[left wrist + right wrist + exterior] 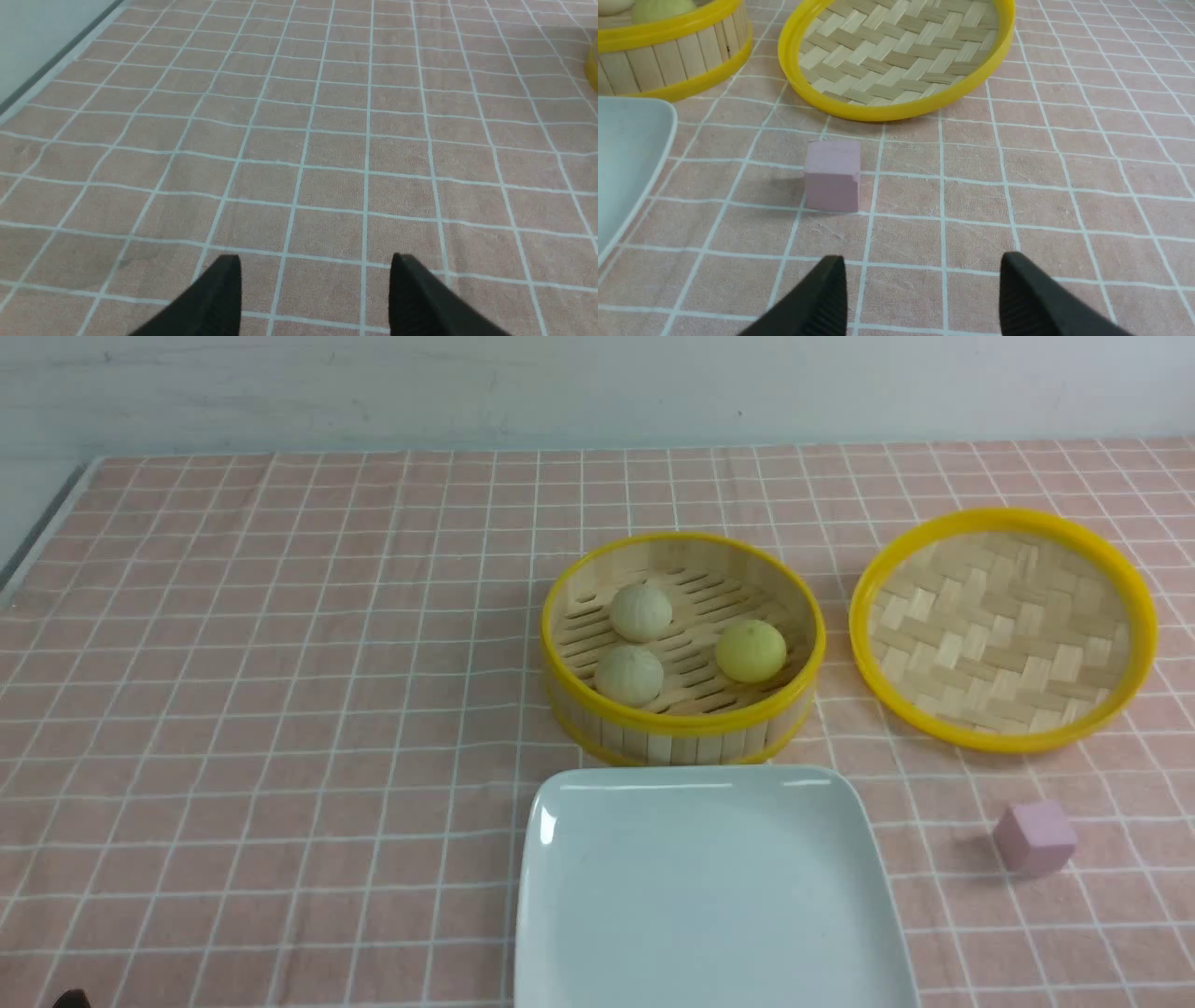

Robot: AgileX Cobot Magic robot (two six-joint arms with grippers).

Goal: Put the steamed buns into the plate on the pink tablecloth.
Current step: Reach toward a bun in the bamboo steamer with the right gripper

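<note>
Right claw (920,261) and left claw (313,261): spread wide, holding nothing, above the pink tablecloth (280,709). Just ahead of the right claw, a pink cube (832,176); go around, do not bump. Beside it, toward the left claw, the plate (709,896), bare. Farther ahead, beyond the plate, the steamer (681,733) with all three steamed buns (641,611) inside. Probably best to take the yellow bun (751,651) first, nearest the right claw: descend from above, clear the rim, close softly on its sides.

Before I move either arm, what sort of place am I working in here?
Probably a staged tabletop dressed like a dining table: a pink tablecloth, a bamboo steamer holding three steamed buns, and a white plate.
</note>
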